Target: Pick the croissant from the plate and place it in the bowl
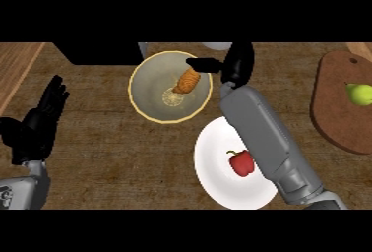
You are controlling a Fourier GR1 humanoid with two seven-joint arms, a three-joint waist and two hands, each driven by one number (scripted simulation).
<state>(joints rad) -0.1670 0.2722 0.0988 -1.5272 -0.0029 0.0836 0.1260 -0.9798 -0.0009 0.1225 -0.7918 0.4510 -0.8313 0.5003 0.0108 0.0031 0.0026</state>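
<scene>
The croissant (187, 81) lies inside the bowl (145, 101), tilted, its lower end near the bowl's centre and its upper end toward the far right of the rim. The right hand (231, 64) hovers at the bowl's far-right rim, thumb pointing left just above the croissant; the fingers appear spread and not clamped on it, though whether the thumb touches it cannot be told.

Step in hand, as judged: release and withdrawal. Raise the hand straight up before moving sideways, so that no finger drags the croissant back over the rim.

Clearances: the right forearm crosses the plate (214, 162), passing just beside the red pepper (242, 163); retract along the forearm's own line to avoid sweeping it. A dark object (102, 53) sits at the far edge, close behind the bowl, so room beyond is limited. To the right, a cutting board (338, 110) carries a green fruit (359, 93). The left hand (40, 123) rests open, fingers up, near the left edge.
</scene>
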